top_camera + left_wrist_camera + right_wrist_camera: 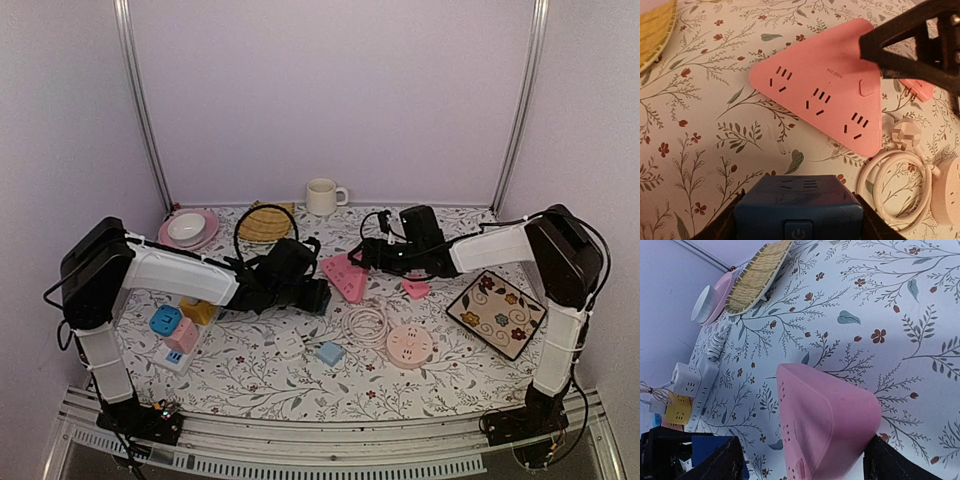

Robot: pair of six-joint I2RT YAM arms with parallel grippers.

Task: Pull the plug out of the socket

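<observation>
On the floral table (250,375), we judge the blue cube plug (797,210), pinched at its flat sides by the left gripper (797,222) beside the pink socket strip (825,95), light, rigid and slick; the right gripper (810,465) straddles the strip's corner, spread.

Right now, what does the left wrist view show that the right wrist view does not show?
Only the left wrist view: the white plug with its coiled cable, and the socket holes on top of the pink strip. Only the right wrist view: a white bowl on a pink plate, and a yellow cube adapter. Both: the pink strip, the blue cube and the woven mat.
</observation>
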